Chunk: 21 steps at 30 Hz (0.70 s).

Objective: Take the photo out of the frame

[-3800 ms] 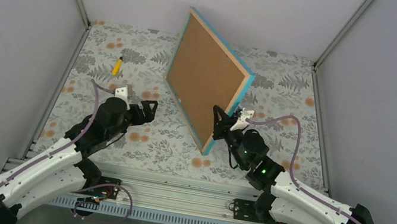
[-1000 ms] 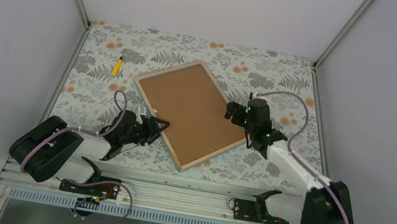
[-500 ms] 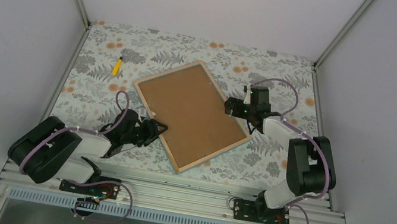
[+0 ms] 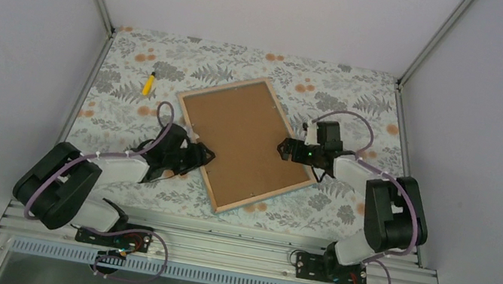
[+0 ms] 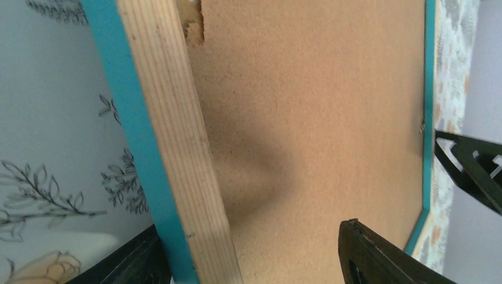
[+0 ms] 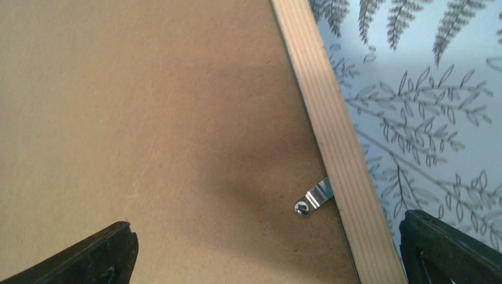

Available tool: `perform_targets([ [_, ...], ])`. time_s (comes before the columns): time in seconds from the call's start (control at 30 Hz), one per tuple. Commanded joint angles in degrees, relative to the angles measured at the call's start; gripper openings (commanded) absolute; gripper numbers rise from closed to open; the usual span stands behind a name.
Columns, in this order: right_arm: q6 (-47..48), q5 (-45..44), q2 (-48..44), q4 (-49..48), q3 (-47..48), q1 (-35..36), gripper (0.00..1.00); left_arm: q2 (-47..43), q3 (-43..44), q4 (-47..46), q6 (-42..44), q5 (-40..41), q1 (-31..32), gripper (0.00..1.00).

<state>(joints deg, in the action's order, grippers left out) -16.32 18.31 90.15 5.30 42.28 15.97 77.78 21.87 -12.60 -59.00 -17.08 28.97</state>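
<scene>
Top external, frame [image 4: 223, 89] face-down, brown backing board [image 4: 244, 145] up

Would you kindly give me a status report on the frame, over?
Both open: left gripper, right gripper, each astride a frame edge. Frame face down, backing up, photo hidden. Clips pin backing.

No legible txt or nos. anywhere, far as visible.
</scene>
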Motion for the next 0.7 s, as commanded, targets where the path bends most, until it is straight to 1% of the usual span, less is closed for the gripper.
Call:
perform_targets([
  [0.0,-0.32,4.87,-3.47,2.01,-3.41,0.42,1.00,1.18,6.05,4.88,6.78,3.45,-0.23,0.70],
  [0.3,-4.56,6.63,-9.66,-0.18,-10.11,4.68,1.00,5.86,13.60,12.75,13.28,8.55,-0.15,0.77],
  [0.53,-8.28,6.06,-12.46,-2.77,-13.57,8.69,1.00,6.21,16.01,18.83,15.88,16.32,-0.06,0.83],
  [0.6,-8.78,4.65,-12.85,-2.83,-13.91,9.15,1.00,5.86,16.21,20.19,16.25,18.08,-0.06,0.86],
  [0.67,-9.34,1.43,-14.09,-2.79,-14.50,9.17,1.00,5.39,16.27,21.38,16.42,19.77,-0.06,0.87],
])
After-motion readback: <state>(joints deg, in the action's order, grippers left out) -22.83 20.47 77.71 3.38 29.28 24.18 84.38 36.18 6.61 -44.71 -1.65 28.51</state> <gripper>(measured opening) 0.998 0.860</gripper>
